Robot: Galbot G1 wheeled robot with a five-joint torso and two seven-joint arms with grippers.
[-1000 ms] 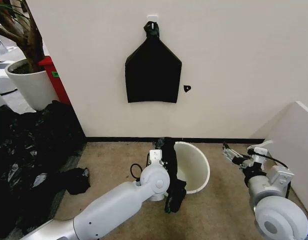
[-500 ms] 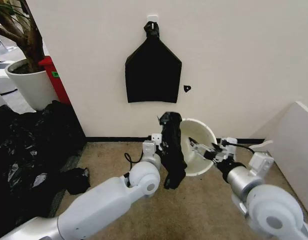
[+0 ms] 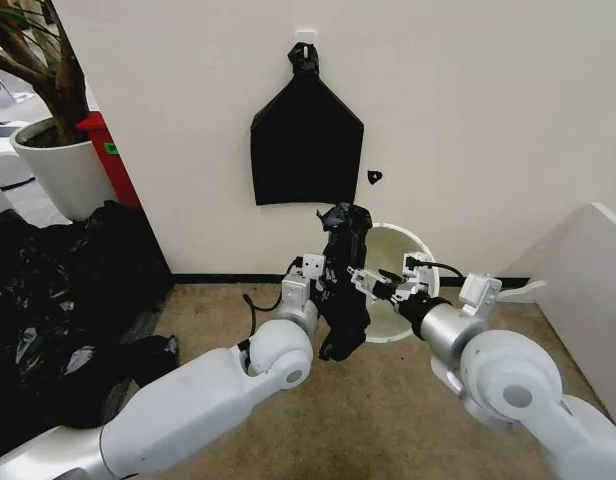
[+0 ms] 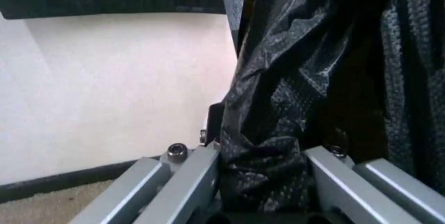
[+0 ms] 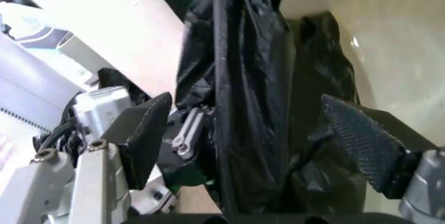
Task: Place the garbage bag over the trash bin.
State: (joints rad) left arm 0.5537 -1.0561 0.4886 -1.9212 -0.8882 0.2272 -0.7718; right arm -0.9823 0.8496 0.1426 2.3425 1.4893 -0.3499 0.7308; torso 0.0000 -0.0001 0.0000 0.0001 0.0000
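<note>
Hanging from the left claw (image 3: pixel 331 262), the garbage bag (image 3: pixel 342 290) is a long, wrinkled black strip held off the floor in front of the wall. In the left wrist view the two grey fingers (image 4: pixel 186 185) are closed narrow on a bunched fold of the garbage bag (image 4: pixel 299 94), with film pressed between them.

The trash bin (image 3: pixel 406 262) is raised off the carpet (image 3: pixel 388 420) and tipped so its round mouth faces the robot; it sits at about 3 o'clock from the bag and touches it along its rim. What carries the bin cannot be told.

The right claw (image 3: pixel 360 282) reaches in from 4 o'clock and meets the bag at its middle height, in front of the bin's mouth. In the right wrist view the right claw (image 5: pixel 250 125) stands wide, one dark pad (image 5: pixel 358 135) on each side of the hanging garbage bag (image 5: pixel 243 88), not pressed on it. The pale inner wall of the trash bin (image 5: pixel 389 52) lies just behind the film.

A flat black bag (image 3: pixel 306 140) hangs from a hook on the wall at 12 o'clock. A heap of black film (image 3: pixel 58 300) lies on the floor at 9 o'clock, beside a white plant pot (image 3: pixel 58 170).
</note>
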